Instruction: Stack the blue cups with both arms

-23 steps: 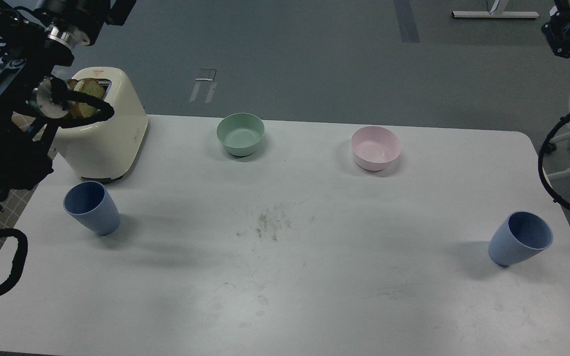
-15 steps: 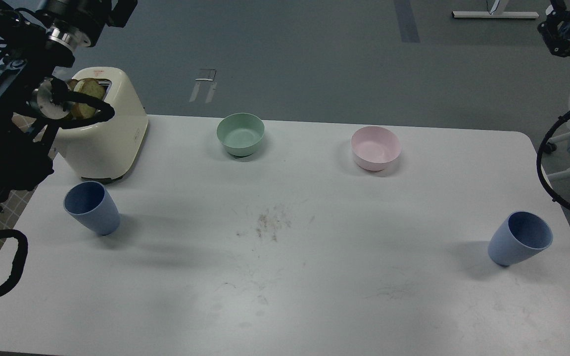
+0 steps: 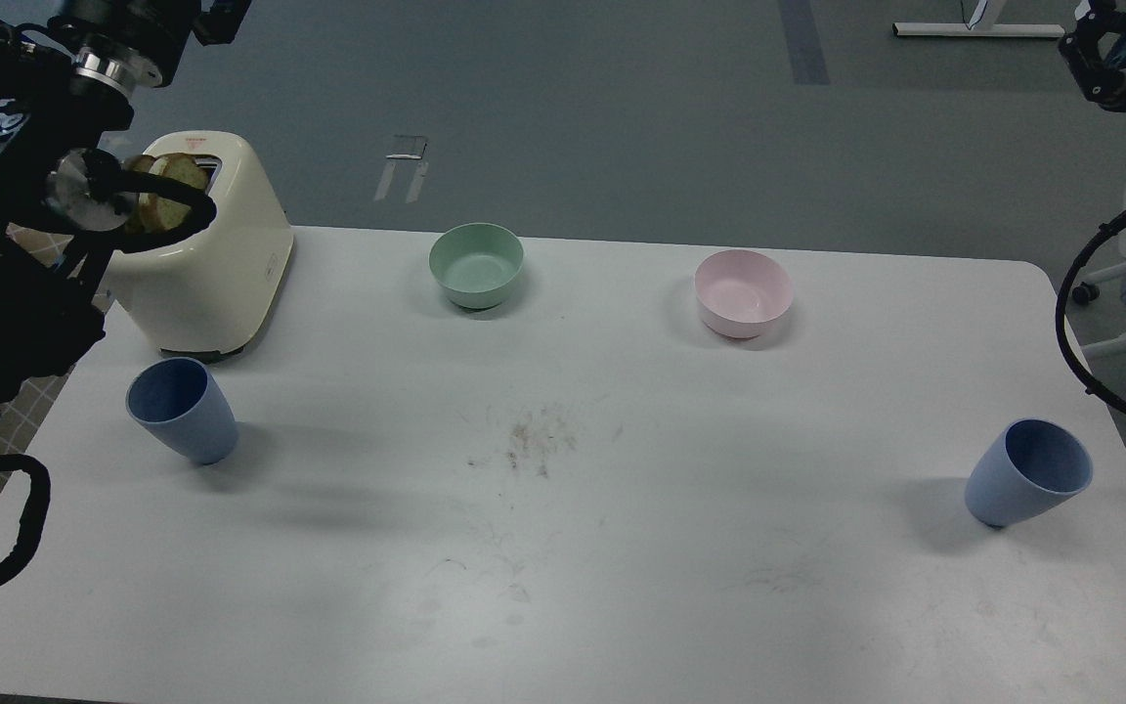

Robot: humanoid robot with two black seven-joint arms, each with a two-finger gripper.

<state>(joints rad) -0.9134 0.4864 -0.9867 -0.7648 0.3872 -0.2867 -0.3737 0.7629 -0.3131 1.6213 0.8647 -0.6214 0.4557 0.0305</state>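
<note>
Two blue cups stand upright on the white table (image 3: 563,548). The left blue cup (image 3: 182,411) is near the left edge, in front of the toaster. The right blue cup (image 3: 1027,472) is near the right edge. My left arm rises along the left edge; its far end (image 3: 216,15) is cut off by the top edge, high above the left cup. My right arm's far end (image 3: 1105,54) is at the top right corner, far above and behind the right cup. Both ends are dark and cropped, so the fingers cannot be told apart. Neither holds anything that shows.
A cream toaster (image 3: 206,259) with bread slices in it stands at the back left, partly behind my left arm. A mint-green bowl (image 3: 476,264) and a pink bowl (image 3: 743,291) stand along the back. Smudges (image 3: 534,440) mark the table's middle. Black cables loop at both sides.
</note>
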